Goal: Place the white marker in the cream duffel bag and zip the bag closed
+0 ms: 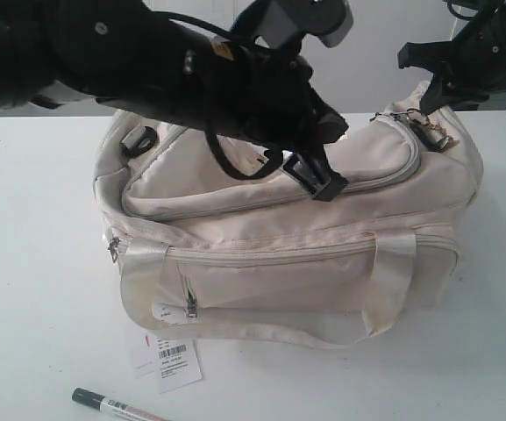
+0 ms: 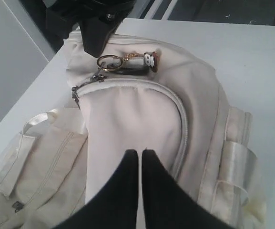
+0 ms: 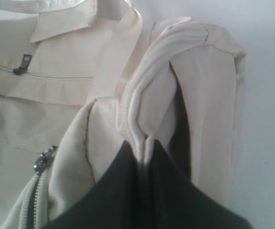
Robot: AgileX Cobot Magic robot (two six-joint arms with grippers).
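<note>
No text was legible: the barcode tag showed only bars, and print on the white marker was too small.

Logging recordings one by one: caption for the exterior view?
Right gripper pinches one end of cream duffel bag; white marker lies outside on table.

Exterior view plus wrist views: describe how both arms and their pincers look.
The left arm is thick, glossy black, with a looping black cable and a grey housing on top. The right arm is black and angular. The left pincer and the right pincer each have two flat black fingers tapering to narrow tips.
</note>
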